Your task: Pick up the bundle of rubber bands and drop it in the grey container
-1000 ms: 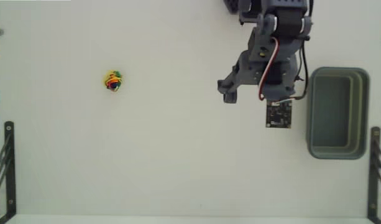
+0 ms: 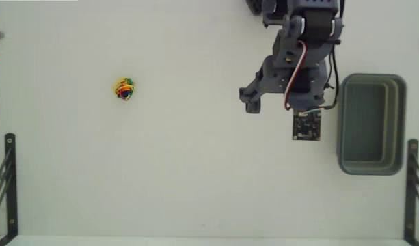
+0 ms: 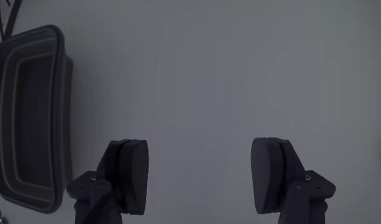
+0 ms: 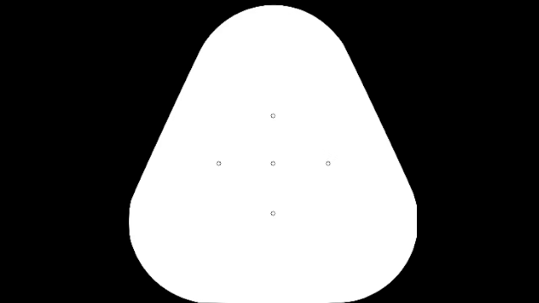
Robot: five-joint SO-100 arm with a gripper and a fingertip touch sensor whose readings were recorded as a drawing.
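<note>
Pincer [image 3: 200, 177] spread wide and empty above bare white surface [image 3: 227, 74], its two dark fingers [image 3: 133, 174] well apart in the wrist view, nothing between them. In the fixed view the arm [image 2: 298, 55] reaches in from the top edge, folded over itself, with its pincer [image 2: 281, 106] hanging just beside the grey container [image 2: 371, 164], which sits near the right edge; the wrist view shows the same tub [image 3: 28, 118] at its left. The bundle of rubber bands [image 2: 124, 89] lies alone on the surface [image 2: 195, 178] well apart from the arm, far to the left in the fixed view, untouched; a faint yellow speck at the wrist view's right edge may be it, but is too small to tell. The clump looks light, soft and springy, likely to squash and perhaps roll or snag on a finger; a hold straight down across its middle, fingers straddling the whole clump, seems safest. The pickup is not yet begun, and the arm would have to travel across the surface to reach it.
</note>
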